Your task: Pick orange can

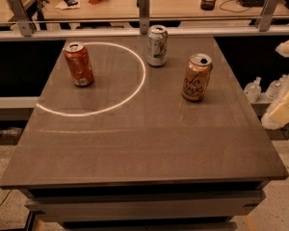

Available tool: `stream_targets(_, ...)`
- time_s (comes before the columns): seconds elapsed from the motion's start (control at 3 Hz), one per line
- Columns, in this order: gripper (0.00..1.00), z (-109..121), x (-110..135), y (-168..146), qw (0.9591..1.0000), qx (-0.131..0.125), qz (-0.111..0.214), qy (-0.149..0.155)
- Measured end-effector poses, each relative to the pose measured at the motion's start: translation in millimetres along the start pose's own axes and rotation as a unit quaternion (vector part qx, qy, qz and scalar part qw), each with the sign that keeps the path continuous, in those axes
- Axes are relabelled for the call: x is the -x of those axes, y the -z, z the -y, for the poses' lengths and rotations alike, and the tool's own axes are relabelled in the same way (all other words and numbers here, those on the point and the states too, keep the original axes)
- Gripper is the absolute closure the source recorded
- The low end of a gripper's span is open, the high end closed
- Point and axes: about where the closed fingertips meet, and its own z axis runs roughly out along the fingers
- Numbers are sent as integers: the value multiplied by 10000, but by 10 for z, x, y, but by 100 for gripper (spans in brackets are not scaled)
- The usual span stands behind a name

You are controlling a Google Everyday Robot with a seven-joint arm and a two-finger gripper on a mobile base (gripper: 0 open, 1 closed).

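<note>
The orange can (197, 77) is pale golden-tan with dark cursive lettering and a silver top. It stands upright on the right half of the brown table (144, 143). My gripper (285, 106) shows only as cream-coloured parts at the right edge of the camera view, beyond the table's right side and well to the right of the orange can. It touches nothing on the table.
A red-orange can (78, 64) stands at the back left, inside a white ring of light (135, 88). A white and green can (157, 45) stands at the back middle. A metal rail (144, 29) runs behind the table. Plastic bottles (254, 89) sit low to the right.
</note>
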Motion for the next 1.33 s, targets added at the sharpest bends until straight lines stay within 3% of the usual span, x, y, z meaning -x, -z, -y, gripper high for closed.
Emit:
stream_targets(0.33, 0, 99, -313, -68, 9930, -230, 895, -732)
stream_targets(0.67, 0, 149, -481, -80, 9721, -482, 1859, -1346)
stream_targets(1.0, 0, 122, -456, -126, 9446, -545, 2677, -1820)
stream_targets(1.33, 0, 85, -374, -202, 9136, -562, 3495, -2001)
